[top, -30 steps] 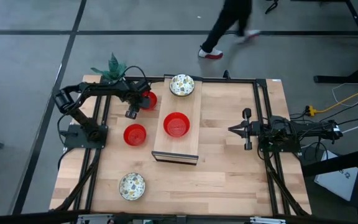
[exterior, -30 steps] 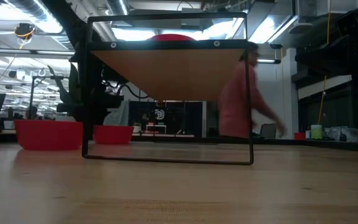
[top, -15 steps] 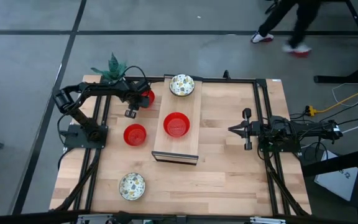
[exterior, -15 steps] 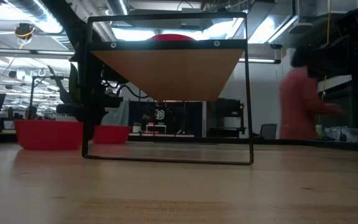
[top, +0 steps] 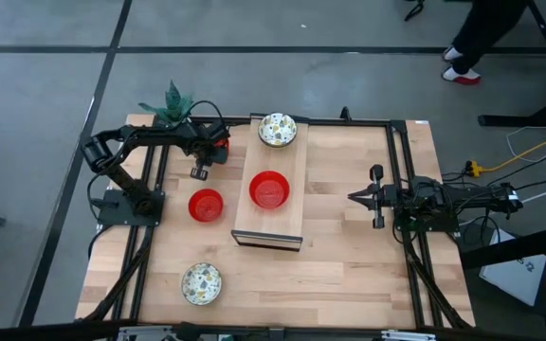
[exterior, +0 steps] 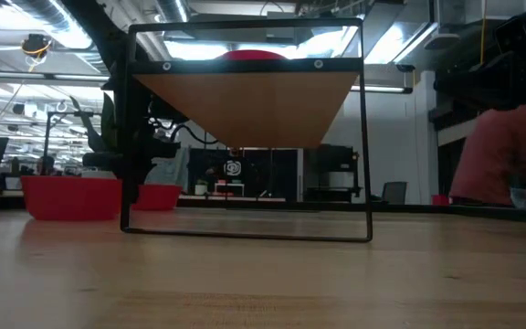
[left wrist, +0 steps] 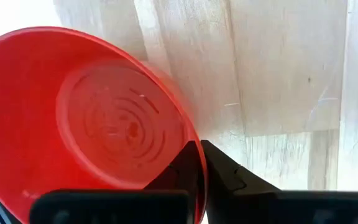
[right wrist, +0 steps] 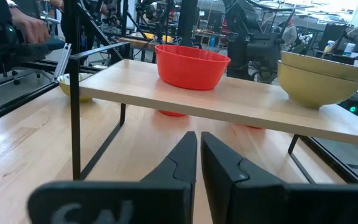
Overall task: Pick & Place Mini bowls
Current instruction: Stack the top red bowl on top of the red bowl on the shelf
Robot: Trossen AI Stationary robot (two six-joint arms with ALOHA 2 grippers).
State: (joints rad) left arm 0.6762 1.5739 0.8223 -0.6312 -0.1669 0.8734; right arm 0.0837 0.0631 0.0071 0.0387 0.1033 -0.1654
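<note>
A red mini bowl [left wrist: 86, 118] sits at the table's far left with my left gripper [top: 211, 150] shut on it; from above the gripper hides most of the bowl [top: 222, 148]. A second red bowl [top: 206, 205] rests on the table nearer the front. A third red bowl [top: 269, 189] and a speckled bowl [top: 277, 130] stand on the raised wooden shelf [top: 271, 225]. Another speckled bowl [top: 201, 282] lies near the front left. My right gripper [top: 373, 197] waits shut at the right, level with the shelf. My left gripper pinches the red bowl's rim [left wrist: 196, 163], one finger [left wrist: 182, 169] inside the bowl and the other [left wrist: 225, 173] outside against the wall. The fingers come from above, pointing down. I cannot tell whether the bowl's base is still on the wood.
A green plant [top: 172, 102] stands at the far left corner beside my left arm. The shelf's black metal legs [exterior: 367, 146] stand mid-table. Black frame rails [top: 398, 161] run along the table's sides. A person [exterior: 500, 155] is in the room beyond the far edge.
The red bowl under my left gripper has shifted a little toward the table's left, and less of it shows from above. A person beyond the far edge has walked to the right.
</note>
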